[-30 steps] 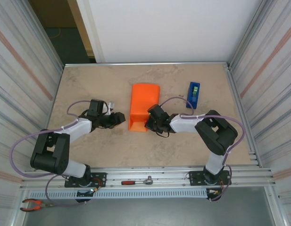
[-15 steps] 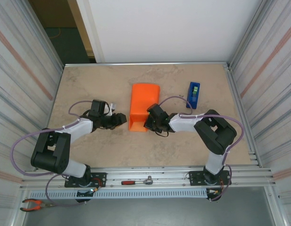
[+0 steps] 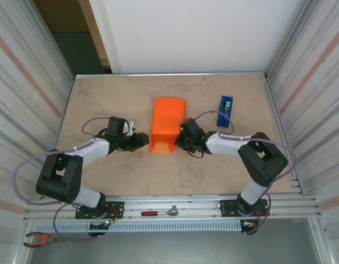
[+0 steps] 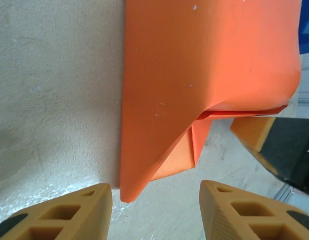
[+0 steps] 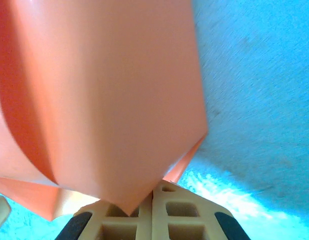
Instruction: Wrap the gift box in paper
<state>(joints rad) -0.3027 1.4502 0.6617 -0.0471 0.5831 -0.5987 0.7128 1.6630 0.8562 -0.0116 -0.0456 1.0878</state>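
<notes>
L claw [image 3: 139,141] spread approx halfway, nothing clamped betw. its fingers, open around the lower-left corner of the bright orange thin paper sheet [image 3: 168,122]. R claw [image 3: 180,141] pressed together at the paper's lower-right edge, a folded tip lying over its fingers [image 5: 179,220]. Paper sits folded in a long bundle mid-frame on the beige mottled surface [image 3: 103,99]; narrow blue tape dispenser [image 3: 226,110] is to its right, apart.

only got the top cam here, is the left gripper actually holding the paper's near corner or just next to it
observer: not holding. left wrist view: the left gripper is open, and the paper has its pointed corner in the gap, close to one finger, unclamped
operator: and the right one
observer: shut. right wrist view: the right gripper has its fingers pressed together, with the paper's tip over their seam. whether it is pinched, i cannot tell
operator: end folded flat?
observer: no. left wrist view: the top layer hangs loose over a smaller fold beneath
</notes>
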